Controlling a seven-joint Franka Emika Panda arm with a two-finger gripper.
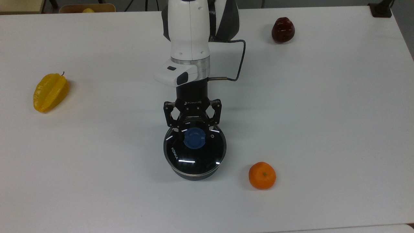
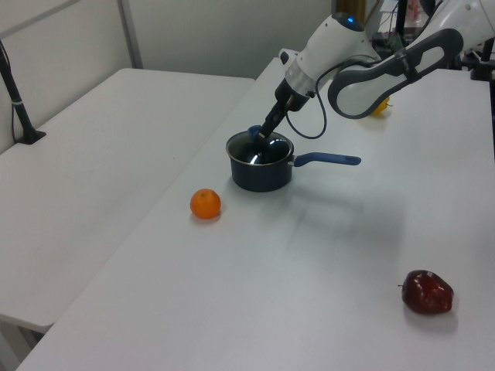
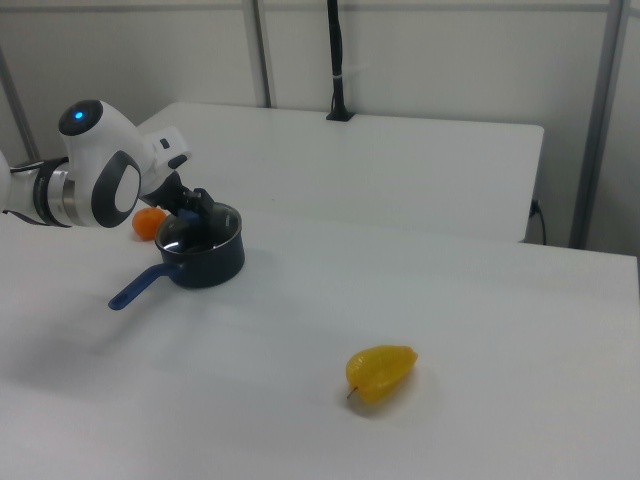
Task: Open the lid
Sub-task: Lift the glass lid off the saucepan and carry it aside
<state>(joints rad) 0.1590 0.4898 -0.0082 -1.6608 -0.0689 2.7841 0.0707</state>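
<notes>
**Jaws straddling the knob, lid still seated**

Down at the saucepan (image 1: 194,173) now, near the middle of the white worktop (image 1: 323,129). Glass lid (image 1: 194,152) sitting flat on the pan rim, blue knob (image 1: 193,138) dead centre. Gripper (image 1: 193,128) angled in from the top view's far side, jaws spread a little wider than the knob, one finger to either side of it, nothing gripped as far as the top view tells. Contact with the knob too close to call.

Risks from here, as a judgement: closing off-centre and pinching only the knob's edge, so the lid slips out on the lift. Tilted approach, so a pull along the arm's line instead of straight up could drag the rim against the pan and shove the whole pan across the smooth top. Glass lid, so a dropped lift means a hard knock. Long blue handle (image 2: 329,160) pointing to the left view's right, free to swing if the pan turns.

Around the pan: orange (image 1: 262,175) near it at the top view's right, yellow starfruit (image 1: 50,92) well apart at the top view's left, dark red apple (image 1: 283,29) far right. Plain matte worktop, second white table (image 2: 93,154) alongside, pale walls, metal posts behind.
</notes>
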